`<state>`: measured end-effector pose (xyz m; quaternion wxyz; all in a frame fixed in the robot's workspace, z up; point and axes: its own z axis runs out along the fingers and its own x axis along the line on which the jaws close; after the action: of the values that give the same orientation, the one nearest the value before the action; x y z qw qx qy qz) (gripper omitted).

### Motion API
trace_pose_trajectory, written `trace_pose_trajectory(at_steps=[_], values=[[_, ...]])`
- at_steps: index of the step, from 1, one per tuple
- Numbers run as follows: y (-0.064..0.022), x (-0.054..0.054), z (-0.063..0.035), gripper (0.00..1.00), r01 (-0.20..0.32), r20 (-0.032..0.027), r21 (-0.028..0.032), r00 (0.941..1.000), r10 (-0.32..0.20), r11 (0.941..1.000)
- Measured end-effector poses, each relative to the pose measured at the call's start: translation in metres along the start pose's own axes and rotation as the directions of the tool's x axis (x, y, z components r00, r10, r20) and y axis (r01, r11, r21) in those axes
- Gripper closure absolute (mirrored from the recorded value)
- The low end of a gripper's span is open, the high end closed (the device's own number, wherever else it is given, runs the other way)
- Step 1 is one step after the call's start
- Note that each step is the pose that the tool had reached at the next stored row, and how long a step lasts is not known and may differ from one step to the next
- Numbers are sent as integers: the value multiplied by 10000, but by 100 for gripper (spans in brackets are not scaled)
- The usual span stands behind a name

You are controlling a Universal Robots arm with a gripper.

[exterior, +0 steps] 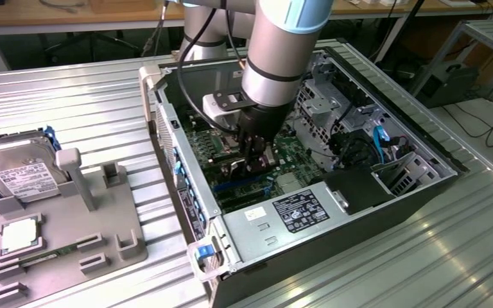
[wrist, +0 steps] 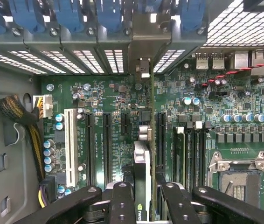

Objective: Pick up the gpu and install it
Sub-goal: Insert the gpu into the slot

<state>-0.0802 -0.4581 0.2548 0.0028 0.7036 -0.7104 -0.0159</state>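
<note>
My pincer (wrist: 143,196) grips the gpu (wrist: 142,168) edge-on between its fingers, card held upright inside the open computer case (exterior: 418,144), just above the motherboard (wrist: 108,93) slots, bracket toward the rear vents.

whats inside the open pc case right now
Inside the case: the green motherboard with its slots, a power supply, and the hand holding the gpu edge-on over the slots. The arm hides part of the board.
</note>
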Motion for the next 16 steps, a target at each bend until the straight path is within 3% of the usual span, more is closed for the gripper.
trace_pose_trajectory(at_steps=[16], values=[[-1, 1, 32, 73, 0, 0, 0, 10000, 0, 10000]])
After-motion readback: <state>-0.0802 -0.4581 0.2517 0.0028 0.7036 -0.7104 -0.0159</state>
